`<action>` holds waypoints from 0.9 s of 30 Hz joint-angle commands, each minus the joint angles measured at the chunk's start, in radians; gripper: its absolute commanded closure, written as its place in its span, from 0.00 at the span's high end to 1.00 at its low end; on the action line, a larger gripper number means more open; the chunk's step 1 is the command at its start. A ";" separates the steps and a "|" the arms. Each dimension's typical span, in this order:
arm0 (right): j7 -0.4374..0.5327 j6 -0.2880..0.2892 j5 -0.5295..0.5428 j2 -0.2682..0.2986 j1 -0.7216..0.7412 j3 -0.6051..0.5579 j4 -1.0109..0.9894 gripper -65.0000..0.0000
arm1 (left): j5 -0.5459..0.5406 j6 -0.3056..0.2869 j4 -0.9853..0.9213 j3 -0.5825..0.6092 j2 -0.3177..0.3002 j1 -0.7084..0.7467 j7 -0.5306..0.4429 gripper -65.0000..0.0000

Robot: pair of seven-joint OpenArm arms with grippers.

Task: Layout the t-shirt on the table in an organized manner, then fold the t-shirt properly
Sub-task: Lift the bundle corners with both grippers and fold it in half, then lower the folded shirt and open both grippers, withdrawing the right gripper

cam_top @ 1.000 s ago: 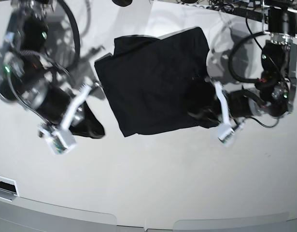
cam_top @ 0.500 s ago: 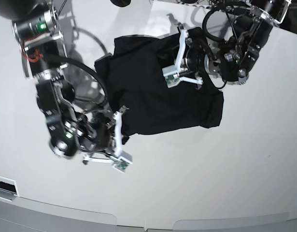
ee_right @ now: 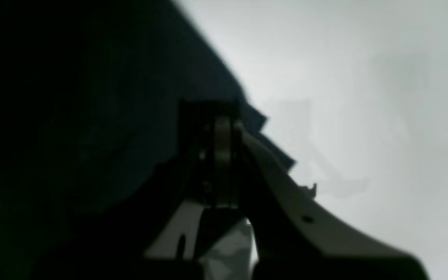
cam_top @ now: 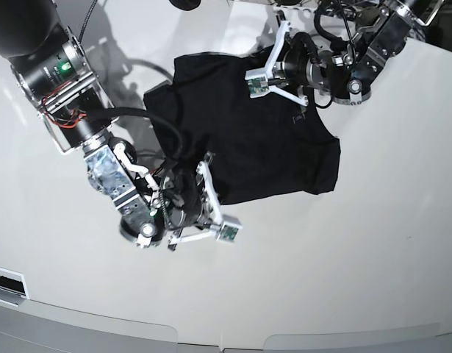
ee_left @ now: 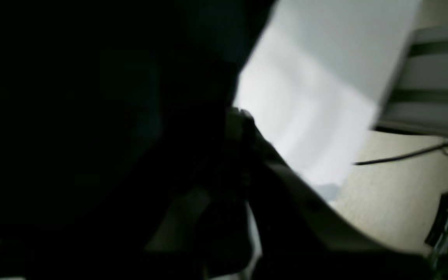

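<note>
Base view first: the t-shirt (cam_top: 248, 136) lies as a folded black block in the middle-far part of the counter (cam_top: 372, 250). Both arms have swung in over it within the last second; before, they sat out at the left and right sides with only my right claw clear of the cloth. Now my right claw (cam_top: 207, 170) is at the shirt's near-left hem and my left claw (cam_top: 264, 65) at its far edge. I read that as both arms still moving above the shirt with claws shut, with the layout stage seemingly done.

Left wrist view: very dark and blurred. Black cloth fills the left side, white counter (ee_left: 305, 116) the right. The left claw (ee_left: 239, 116) looks pressed together at the cloth's edge, but I cannot tell whether fabric is caught in it.

Right wrist view: the right claw (ee_right: 220, 128) is together, its tips at the layered edge of the shirt (ee_right: 91, 116). It does not appear to pinch those layers.
</note>
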 commanded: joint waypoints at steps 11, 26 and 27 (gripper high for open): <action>-0.220 -0.023 0.133 0.065 0.026 -0.003 0.016 0.00 | 0.058 0.048 -0.175 -0.001 -0.026 -0.166 -0.136 0.00; -0.308 -0.077 0.431 0.250 -0.031 0.053 0.020 0.00 | 0.045 0.108 -0.263 -0.018 -0.013 -0.466 -0.175 0.00; -0.285 -0.098 0.390 0.249 -0.036 0.079 0.020 0.00 | 0.014 0.112 -0.245 -0.031 -0.013 -0.474 -0.153 0.00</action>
